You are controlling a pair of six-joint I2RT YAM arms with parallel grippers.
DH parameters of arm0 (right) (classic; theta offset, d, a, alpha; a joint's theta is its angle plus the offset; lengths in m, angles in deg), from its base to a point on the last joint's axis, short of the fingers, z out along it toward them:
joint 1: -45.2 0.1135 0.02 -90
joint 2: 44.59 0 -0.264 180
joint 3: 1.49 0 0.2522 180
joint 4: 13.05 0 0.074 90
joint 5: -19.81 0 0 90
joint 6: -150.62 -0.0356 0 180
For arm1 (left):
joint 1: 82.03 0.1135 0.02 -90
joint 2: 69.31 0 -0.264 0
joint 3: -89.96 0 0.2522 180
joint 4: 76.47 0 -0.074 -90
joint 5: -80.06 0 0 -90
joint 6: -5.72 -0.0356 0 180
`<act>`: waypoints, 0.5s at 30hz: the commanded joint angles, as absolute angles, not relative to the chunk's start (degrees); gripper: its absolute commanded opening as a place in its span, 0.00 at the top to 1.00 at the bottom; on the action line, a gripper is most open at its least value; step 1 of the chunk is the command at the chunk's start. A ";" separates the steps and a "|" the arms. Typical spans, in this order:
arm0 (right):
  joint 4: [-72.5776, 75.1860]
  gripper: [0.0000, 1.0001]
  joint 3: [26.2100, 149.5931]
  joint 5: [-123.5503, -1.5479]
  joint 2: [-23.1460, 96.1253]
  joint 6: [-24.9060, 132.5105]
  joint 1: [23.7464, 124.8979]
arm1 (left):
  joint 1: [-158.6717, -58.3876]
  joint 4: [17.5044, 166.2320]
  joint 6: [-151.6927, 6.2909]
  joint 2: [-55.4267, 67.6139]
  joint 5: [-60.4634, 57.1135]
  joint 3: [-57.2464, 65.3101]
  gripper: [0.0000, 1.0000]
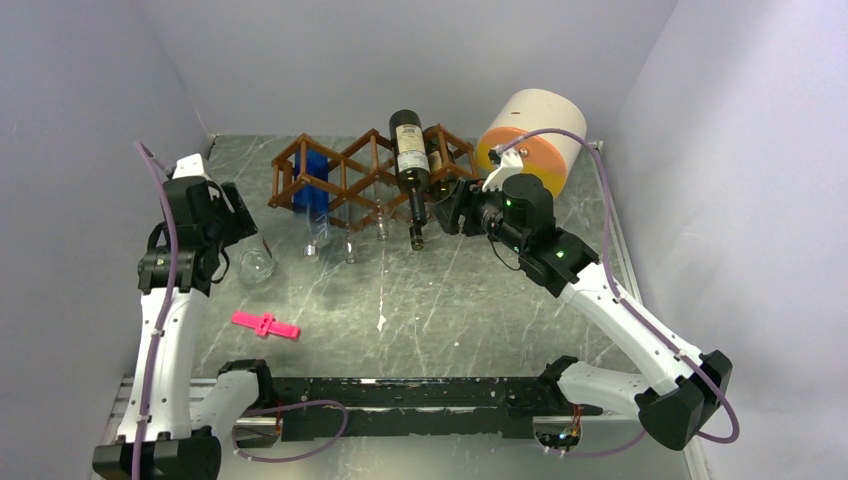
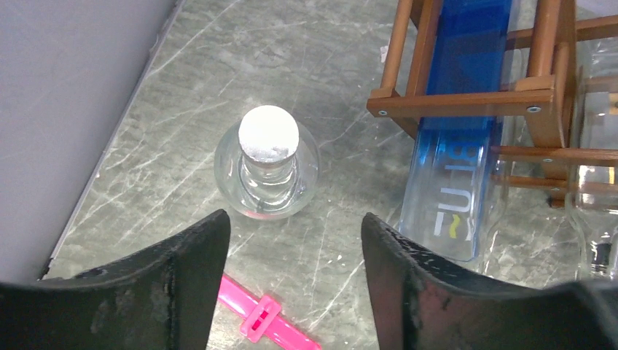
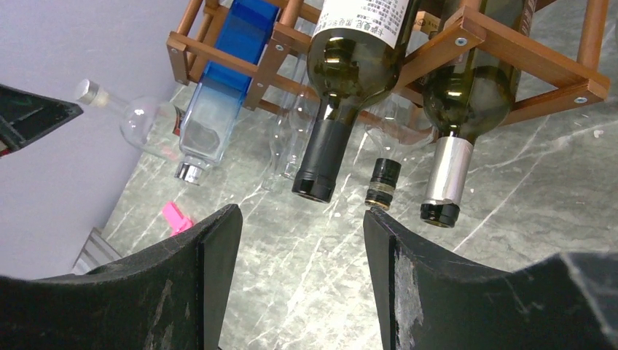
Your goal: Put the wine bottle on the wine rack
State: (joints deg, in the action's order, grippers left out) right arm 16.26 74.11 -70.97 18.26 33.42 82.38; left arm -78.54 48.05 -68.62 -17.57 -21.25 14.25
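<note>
The dark green wine bottle [image 1: 408,150] with a pale label lies in an upper cell of the reddish-brown wine rack [image 1: 352,160], its black-capped neck [image 3: 321,160] sloping down toward me. Beside it a second dark bottle [image 3: 466,95] with a silver neck rests in the rack [image 3: 503,40]. My right gripper [image 1: 445,210] hangs open just in front of the bottle necks, holding nothing [image 3: 295,219]. Over the table at the left, my left gripper [image 2: 295,222] is open and empty, near a clear round flask [image 2: 267,157].
A blue bottle [image 2: 459,146] and clear bottles [image 3: 384,182] lie in the rack's lower cells, necks on the table. A pink clip [image 1: 266,325] lies front left. A cream and orange cylinder [image 1: 530,140] stands behind the right arm. Grey walls close three sides.
</note>
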 commanded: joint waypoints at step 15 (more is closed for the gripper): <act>16.01 0.34 72.45 -71.49 13.13 34.42 82.23 | -78.51 54.84 -63.80 -2.62 -35.56 13.66 0.58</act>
State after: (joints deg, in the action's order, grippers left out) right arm 16.46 73.39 -70.68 14.85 33.15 82.38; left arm -78.59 52.79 -64.53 -2.24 -31.15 15.23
